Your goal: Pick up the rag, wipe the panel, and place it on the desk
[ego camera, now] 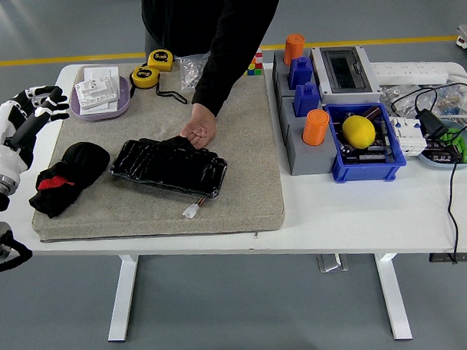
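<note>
We see the rag [68, 175] lying on the left part of the grey mat [241, 186], a crumpled black cloth bunched into a rounded lump at its far end and trailing down toward the mat's near left corner. A small red patch shows on its left side, near the middle of the bundle. It lies just left of the panel [169, 167], close to it though we cannot tell if they touch.

The panel is a long, glossy black piece lying flat on the mat, slanting from upper left to lower right, with a small white connector [191, 211] on wires at its near right end. A person stands at the far side of the table [357, 209]; one hand [198, 132] rests on the panel's far edge, fingers curled down against it, the dark sleeve reaching in from the top.

The left hand [37, 100] hovers over the table's left edge, off the mat and well apart from the rag, beside a purple dish [112, 108] of white parts. Its fingers are loosely spread and hold nothing. We see no right hand.

On the mat's far edge lie two yellow tapes [152, 68]. To the right stand two orange cups [315, 126] on grey and blue blocks, and a blue bin [367, 166] holding a yellow ball [358, 131].
</note>
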